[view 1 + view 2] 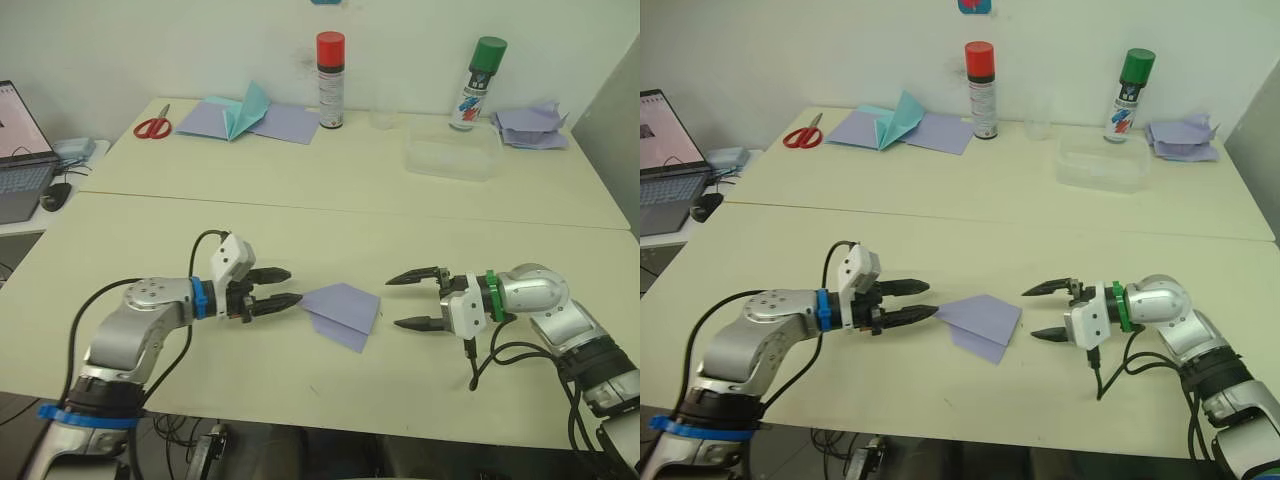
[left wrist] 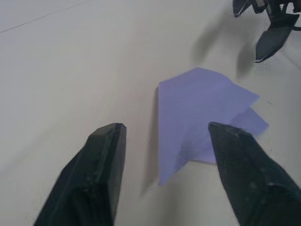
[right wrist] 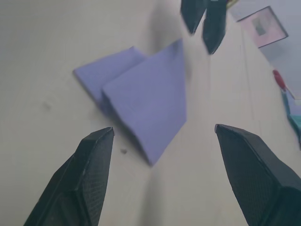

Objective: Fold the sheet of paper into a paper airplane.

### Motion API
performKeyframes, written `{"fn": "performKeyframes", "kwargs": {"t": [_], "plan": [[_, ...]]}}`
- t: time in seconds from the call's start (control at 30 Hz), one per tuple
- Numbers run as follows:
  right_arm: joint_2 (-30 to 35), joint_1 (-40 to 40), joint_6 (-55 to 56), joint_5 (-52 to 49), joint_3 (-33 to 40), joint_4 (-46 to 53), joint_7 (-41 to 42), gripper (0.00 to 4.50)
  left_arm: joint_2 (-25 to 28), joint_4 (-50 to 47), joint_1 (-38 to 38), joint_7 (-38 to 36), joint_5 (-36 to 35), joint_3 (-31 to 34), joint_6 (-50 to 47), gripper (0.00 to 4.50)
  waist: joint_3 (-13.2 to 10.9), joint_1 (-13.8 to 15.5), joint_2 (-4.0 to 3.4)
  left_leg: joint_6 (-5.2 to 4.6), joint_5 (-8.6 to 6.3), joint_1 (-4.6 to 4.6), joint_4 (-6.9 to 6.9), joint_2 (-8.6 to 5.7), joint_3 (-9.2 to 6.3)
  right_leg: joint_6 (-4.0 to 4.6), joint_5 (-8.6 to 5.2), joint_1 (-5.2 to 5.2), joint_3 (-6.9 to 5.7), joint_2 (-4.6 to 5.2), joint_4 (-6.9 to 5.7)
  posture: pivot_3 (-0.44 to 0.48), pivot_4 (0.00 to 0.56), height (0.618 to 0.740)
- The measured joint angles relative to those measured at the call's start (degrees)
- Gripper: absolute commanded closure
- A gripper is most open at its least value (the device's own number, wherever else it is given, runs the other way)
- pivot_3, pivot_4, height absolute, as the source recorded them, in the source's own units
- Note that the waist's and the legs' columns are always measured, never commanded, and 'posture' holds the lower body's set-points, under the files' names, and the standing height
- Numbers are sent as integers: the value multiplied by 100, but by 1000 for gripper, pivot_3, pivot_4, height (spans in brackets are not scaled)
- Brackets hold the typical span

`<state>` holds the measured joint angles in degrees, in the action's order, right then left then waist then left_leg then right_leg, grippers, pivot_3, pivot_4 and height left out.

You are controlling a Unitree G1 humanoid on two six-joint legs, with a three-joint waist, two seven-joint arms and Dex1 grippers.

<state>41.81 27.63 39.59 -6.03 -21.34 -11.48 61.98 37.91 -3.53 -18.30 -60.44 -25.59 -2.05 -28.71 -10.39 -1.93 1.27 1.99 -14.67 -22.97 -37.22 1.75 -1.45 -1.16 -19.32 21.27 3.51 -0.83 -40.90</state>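
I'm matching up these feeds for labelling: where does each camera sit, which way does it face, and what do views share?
Left eye, right eye: head stereo pair, looking forward and down at the table; both arms show.
Left wrist: looks along the left gripper at the sheet of paper.
Right wrist: looks along the right gripper at the paper.
All four share the folded lavender paper; each wrist view also catches the opposite gripper.

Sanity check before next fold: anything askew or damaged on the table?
Nothing damaged. The sheet of paper lies partly folded between both open hands, left hand and right hand, neither touching it. At the far right, a messy heap of lavender papers.
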Motion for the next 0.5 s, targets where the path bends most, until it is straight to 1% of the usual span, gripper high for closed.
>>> {"fn": "performKeyframes", "kwargs": {"t": [0.1, 0.2, 0.3, 0.5], "plan": [[-167, -196, -598, -62, 38, 557, -138, 911, -123, 26, -74, -11, 31, -96, 19, 3501, 0, 12, 0, 1, 0, 0, -1, -2, -2, 0, 0, -2, -1, 1, 0, 0, 150, 740], [-256, -339, -1021, -57, 63, 903, -248, 911, -127, 100, -48, -33, 241, -391, 89, 4473, 0, 11, 0, 1, 0, 0, -3, -6, 1, 0, 0, -3, 3, 2, 1, 0, 150, 740], [-326, -459, -1367, -46, 120, 1163, -333, 911, -126, 361, -7, 0, 582, -693, 164, 4473, 0, 9, 0, 0, 0, 1, -5, -6, 1, 0, 0, -3, 3, 1, 0, 0, 150, 740], [-420, -622, -2156, -51, 207, 1501, -353, 911, -105, 366, 29, -4, 835, -778, 411, 4473, 1, 13, -1, 0, 0, 6, -5, -6, 0, 0, 0, -9, 3, 1, 0, 0, 150, 740]]}}
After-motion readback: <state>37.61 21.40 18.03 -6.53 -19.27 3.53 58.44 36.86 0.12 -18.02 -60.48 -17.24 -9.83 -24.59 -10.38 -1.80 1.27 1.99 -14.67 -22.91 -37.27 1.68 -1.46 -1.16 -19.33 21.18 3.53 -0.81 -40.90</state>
